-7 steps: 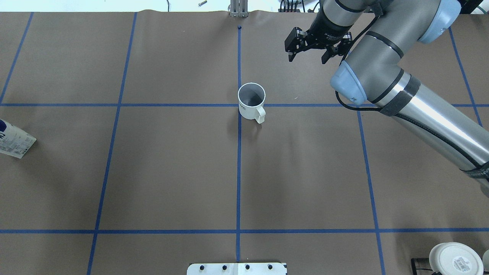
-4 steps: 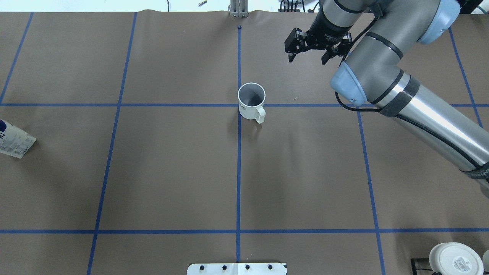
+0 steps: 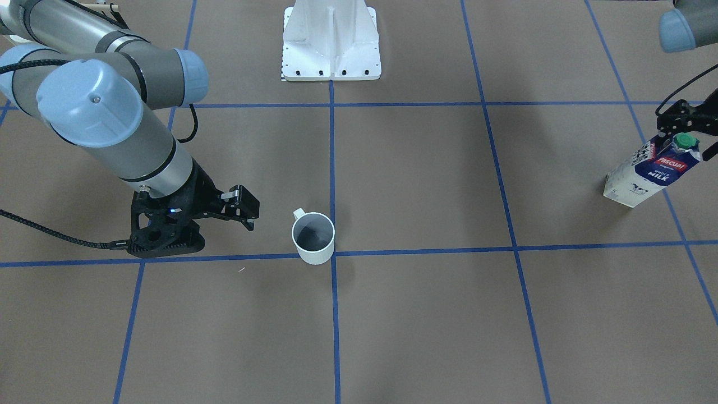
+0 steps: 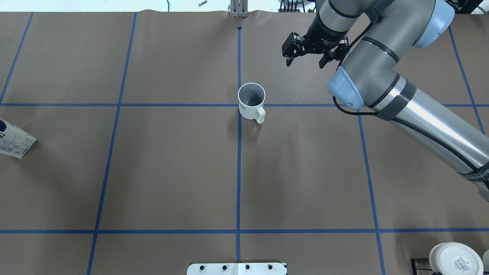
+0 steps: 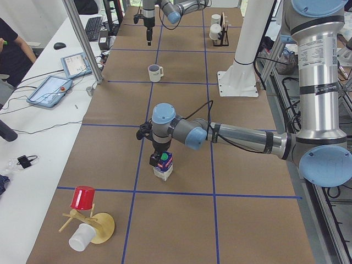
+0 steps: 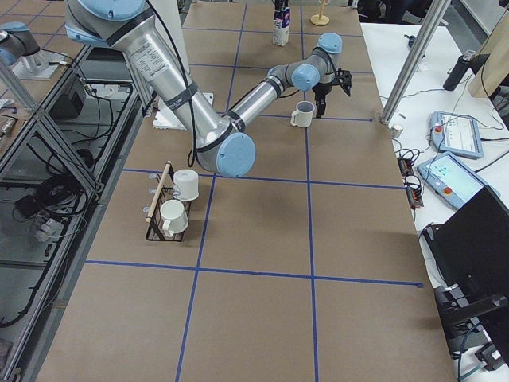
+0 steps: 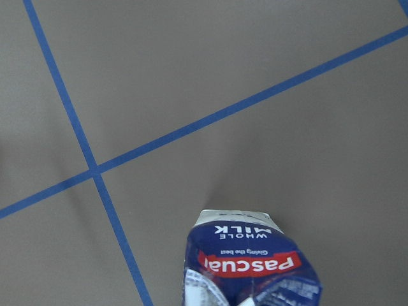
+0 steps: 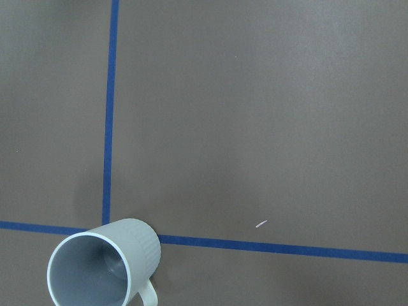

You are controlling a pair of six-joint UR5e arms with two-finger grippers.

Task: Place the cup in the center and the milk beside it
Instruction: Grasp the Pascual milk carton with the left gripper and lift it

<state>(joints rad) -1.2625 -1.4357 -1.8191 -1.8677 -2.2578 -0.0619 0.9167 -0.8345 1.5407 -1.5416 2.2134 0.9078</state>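
The white cup (image 4: 251, 101) stands upright at the center crossing of the blue tape (image 4: 238, 104), handle toward the robot; it also shows in the front view (image 3: 313, 238) and the right wrist view (image 8: 102, 268). My right gripper (image 4: 304, 63) is open and empty, above the table beyond the cup. The milk (image 3: 650, 174) stands upright far out on my left side, only its lower part showing in the overhead view (image 4: 13, 139). My left gripper (image 3: 681, 123) hovers at the carton's green cap; the one finger that shows stands clear of it. The left wrist view looks down on the carton (image 7: 248, 261).
A black wire rack with two white mugs (image 6: 171, 208) stands near the robot on its right side. The white robot base (image 3: 331, 45) is at the table's near edge. A wooden stand with a red cup (image 5: 88, 220) lies beyond the milk. Tablets (image 5: 52, 91) lie on the side bench.
My right gripper, still open, has barely moved. The cup and the milk have not moved.
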